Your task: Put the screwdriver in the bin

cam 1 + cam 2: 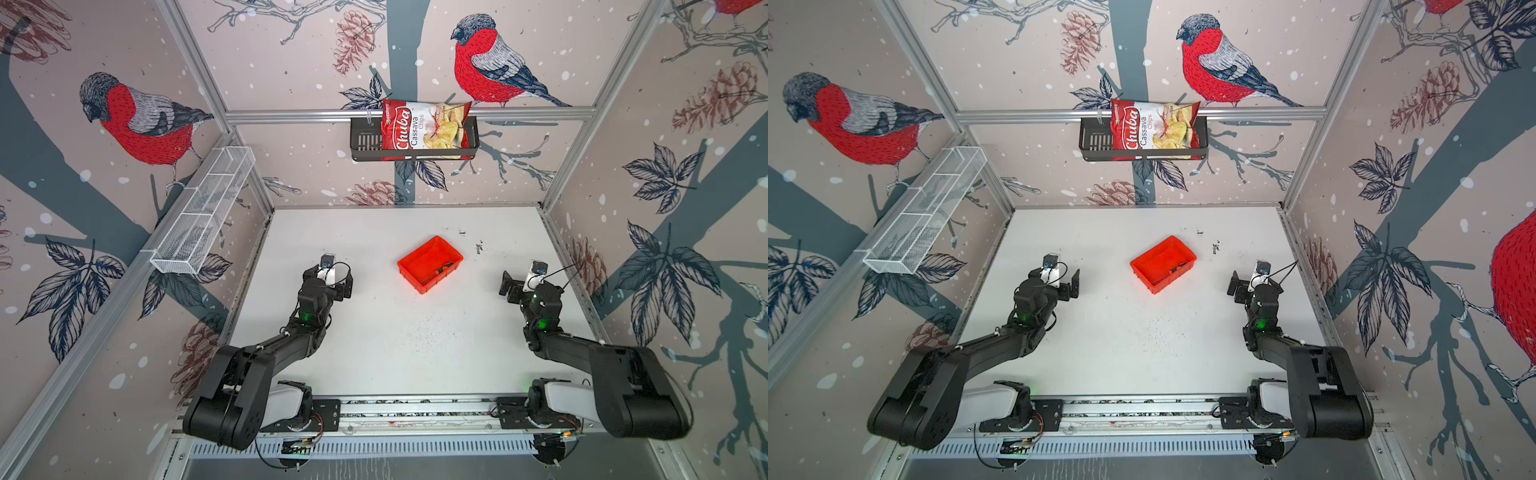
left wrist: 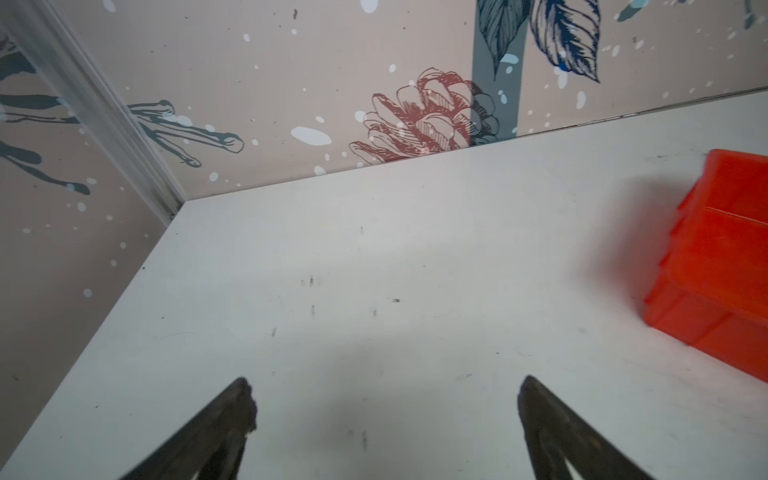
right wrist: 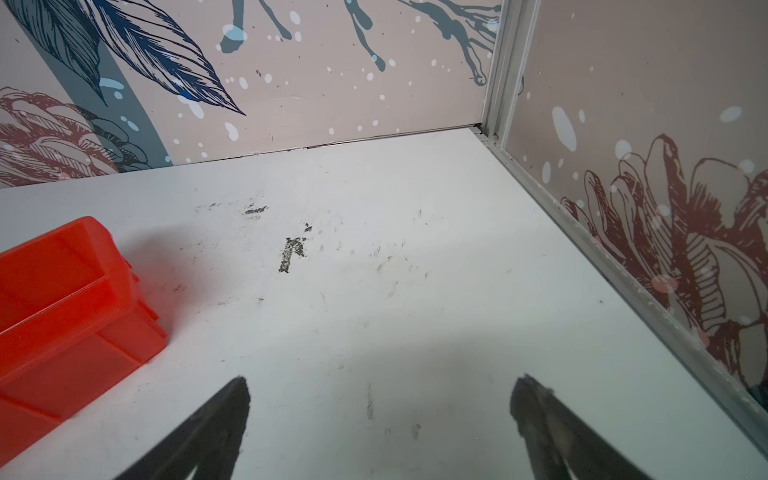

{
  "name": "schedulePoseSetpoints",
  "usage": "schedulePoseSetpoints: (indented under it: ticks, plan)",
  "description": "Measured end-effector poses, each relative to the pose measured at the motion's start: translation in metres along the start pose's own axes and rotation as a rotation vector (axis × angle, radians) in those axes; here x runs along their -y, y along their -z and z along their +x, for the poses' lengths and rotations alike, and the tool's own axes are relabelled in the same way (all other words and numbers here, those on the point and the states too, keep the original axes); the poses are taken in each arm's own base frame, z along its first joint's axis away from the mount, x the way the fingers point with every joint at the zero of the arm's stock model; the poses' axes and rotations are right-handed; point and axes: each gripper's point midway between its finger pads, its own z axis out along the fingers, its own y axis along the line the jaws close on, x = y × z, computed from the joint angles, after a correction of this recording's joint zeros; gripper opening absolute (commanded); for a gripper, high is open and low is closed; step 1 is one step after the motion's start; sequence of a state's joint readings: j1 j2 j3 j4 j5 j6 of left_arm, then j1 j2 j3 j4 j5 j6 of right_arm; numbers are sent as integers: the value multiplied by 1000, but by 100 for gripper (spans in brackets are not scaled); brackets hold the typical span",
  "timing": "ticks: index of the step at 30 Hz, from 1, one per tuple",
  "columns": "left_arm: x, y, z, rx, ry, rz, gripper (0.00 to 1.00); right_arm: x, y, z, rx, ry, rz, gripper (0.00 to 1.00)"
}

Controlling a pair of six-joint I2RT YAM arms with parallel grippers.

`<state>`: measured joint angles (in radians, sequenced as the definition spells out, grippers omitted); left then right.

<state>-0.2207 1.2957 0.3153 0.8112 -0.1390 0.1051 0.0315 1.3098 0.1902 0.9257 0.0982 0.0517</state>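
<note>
The bright red bin [image 1: 419, 258] [image 1: 1152, 257] sits on the white table, a little behind the middle. Inside it, along its near-right wall, lies the screwdriver [image 1: 439, 271] [image 1: 1173, 270], its dark shaft and handle visible in both top views. My left gripper [image 1: 329, 277] [image 1: 1054, 276] hovers left of the bin, open and empty. My right gripper [image 1: 525, 282] [image 1: 1252, 282] is to the bin's right, also open and empty. The left wrist view shows the left gripper [image 2: 386, 399] over bare table beside the bin [image 2: 723, 270]. The right wrist view shows the right gripper [image 3: 380, 395] likewise, with the bin [image 3: 62, 299] to one side.
A black slotted basket [image 1: 363, 141] on the back wall holds a bag of cassava chips [image 1: 424, 124]. A long white wire-mesh shelf [image 1: 203, 212] hangs on the left wall. Patterned walls close in three sides, and the arms' base rail [image 1: 415, 409] runs along the front.
</note>
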Motion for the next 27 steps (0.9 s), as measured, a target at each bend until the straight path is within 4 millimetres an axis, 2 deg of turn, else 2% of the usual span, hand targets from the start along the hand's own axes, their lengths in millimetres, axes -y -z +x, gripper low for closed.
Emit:
schedulePoseSetpoints:
  ticks: [3, 7, 13, 15, 19, 27]
  plan:
    - [-13, -2, 6, 18, 3, -44, 97, 4, -5, -5, 41, -8, 8, 100]
    - [-30, -2, 30, 0, 15, -97, 97, 2, -11, -10, 74, -13, -4, 100]
    - [-58, -5, 37, 44, 96, -164, 97, 4, -14, -8, 84, -17, -4, 100]
    - [-60, -6, 39, 39, 109, -170, 97, 4, -16, -11, 90, -19, -5, 100]
    - [-63, -9, 29, 75, 132, -170, 98, 4, -19, -18, 104, -21, -4, 100]
    - [-63, -9, 28, 79, 148, -171, 99, 4, -20, -18, 105, -23, -5, 100]
